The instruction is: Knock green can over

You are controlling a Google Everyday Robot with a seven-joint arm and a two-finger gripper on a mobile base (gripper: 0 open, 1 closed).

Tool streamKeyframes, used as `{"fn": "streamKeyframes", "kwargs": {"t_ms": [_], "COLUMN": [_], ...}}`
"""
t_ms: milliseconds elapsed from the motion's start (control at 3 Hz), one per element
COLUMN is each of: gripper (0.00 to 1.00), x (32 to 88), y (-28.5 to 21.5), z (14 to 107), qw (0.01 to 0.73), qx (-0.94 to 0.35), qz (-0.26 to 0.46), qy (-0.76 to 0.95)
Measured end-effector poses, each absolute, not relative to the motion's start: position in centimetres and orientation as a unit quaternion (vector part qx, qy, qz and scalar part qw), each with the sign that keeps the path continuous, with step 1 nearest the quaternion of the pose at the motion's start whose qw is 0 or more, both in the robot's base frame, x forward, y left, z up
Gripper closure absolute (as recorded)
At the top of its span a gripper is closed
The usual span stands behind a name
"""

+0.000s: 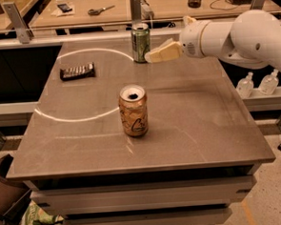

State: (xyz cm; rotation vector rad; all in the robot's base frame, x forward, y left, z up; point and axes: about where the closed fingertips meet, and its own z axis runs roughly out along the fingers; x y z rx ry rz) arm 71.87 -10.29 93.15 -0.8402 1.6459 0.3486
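Observation:
The green can stands upright near the far edge of the grey table, slim, with pale lettering and a silver top. My gripper comes in from the right on the white arm. Its cream-coloured fingertips sit nearer the camera than the can, about as high as its top, not yet close to touching it. An orange-tan can with dark script stands upright and open near the table's middle, well in front of the gripper.
A dark ridged snack packet lies at the table's left back. A wooden desk with scissors, a phone and a black cup lies behind. Two clear bottles stand low on the right. A bin stands lower left.

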Motion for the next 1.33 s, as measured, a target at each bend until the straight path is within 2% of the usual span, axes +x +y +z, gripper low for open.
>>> {"fn": "streamKeyframes", "kwargs": {"t_ms": [1333], "gripper": [0.0], "x": [78.7], "y": [-8.3], "z": [90.1], "qw": [0.604], "qx": [-0.343], "qz": [0.215], "qy": [0.687]}}
